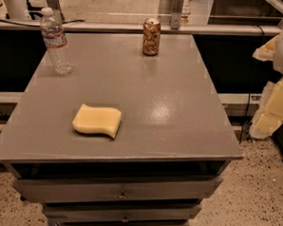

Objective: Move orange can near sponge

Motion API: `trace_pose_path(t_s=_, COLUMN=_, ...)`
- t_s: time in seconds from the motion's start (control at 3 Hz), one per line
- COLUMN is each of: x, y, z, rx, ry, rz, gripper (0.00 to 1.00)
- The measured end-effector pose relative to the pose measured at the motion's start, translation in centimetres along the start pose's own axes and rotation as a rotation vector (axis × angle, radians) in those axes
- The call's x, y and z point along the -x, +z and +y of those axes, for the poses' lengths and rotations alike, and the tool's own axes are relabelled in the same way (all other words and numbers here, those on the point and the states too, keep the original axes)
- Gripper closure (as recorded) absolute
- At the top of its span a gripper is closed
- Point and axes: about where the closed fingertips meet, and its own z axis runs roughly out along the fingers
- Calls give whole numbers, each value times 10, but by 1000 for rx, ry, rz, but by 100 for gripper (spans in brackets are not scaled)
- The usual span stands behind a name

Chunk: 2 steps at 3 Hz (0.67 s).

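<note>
The orange can (151, 36) stands upright at the far edge of the grey table top (180, 98), a little right of centre. The pale yellow sponge (98, 120) lies flat near the front left of the table, well apart from the can. My gripper (276, 98) shows as cream-coloured parts at the right edge of the view, off the table's right side and away from both things. It holds nothing that I can see.
A clear plastic water bottle (56, 41) stands upright at the far left of the table. The table has drawers (120, 192) below its front edge. A rail (136, 26) and dark panels run behind the table. Speckled floor lies around it.
</note>
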Motion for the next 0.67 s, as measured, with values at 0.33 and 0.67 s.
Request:
trace_pose_path(t_s=0.33, x=0, y=0, z=0, rx=0, ry=0, rz=0, gripper=0)
trace_pose_path(t_s=0.67, x=2, y=1, z=-5, rx=-14, ry=6, rz=-19, gripper=0)
